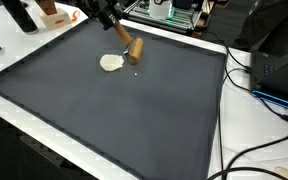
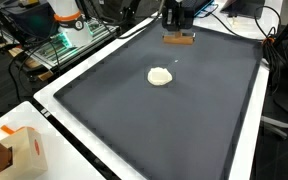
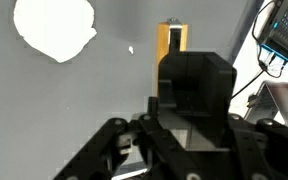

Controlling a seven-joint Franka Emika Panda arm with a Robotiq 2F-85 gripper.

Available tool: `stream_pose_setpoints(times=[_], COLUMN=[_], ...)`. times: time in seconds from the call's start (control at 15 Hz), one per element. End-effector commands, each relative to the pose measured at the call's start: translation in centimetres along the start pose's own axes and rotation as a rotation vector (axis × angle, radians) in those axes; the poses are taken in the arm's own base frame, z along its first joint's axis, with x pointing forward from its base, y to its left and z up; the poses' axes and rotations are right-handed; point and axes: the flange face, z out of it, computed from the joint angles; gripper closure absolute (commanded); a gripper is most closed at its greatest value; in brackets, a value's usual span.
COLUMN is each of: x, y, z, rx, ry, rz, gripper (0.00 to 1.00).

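Note:
A wooden roller [image 1: 136, 50] sits at the far part of the dark mat [image 1: 104, 110], and my gripper [image 1: 122, 38] is shut on its top end. In an exterior view the roller [image 2: 179, 39] appears under the black gripper [image 2: 174, 24]. In the wrist view the orange-yellow roller [image 3: 171, 38] sticks out beyond the gripper [image 3: 176, 70], whose black body hides the fingertips. A flat cream-white round piece [image 1: 111, 63] lies on the mat beside the roller, apart from it; it also shows as the round piece [image 2: 160, 76] and the round piece [image 3: 54, 27].
A white table border [image 2: 74, 120] frames the mat. Cables [image 1: 259, 95] and a black box [image 1: 279, 55] lie along one side. Electronics racks [image 2: 69, 35] stand behind. A cardboard box [image 2: 14, 152] sits at a corner. A small white speck [image 3: 131, 49] lies on the mat.

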Motion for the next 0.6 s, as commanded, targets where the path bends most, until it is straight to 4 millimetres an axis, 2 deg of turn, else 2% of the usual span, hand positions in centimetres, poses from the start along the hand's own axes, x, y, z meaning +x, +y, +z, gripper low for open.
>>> stream_pose_setpoints(times=[0.0, 0.53], x=[-0.6, -1.0], y=[0.5, 1.6], z=[0.4, 2.0], rx=[0.022, 0.023], ry=[0.004, -0.031], rz=[0.067, 0.109], gripper=[0.76, 0.76])
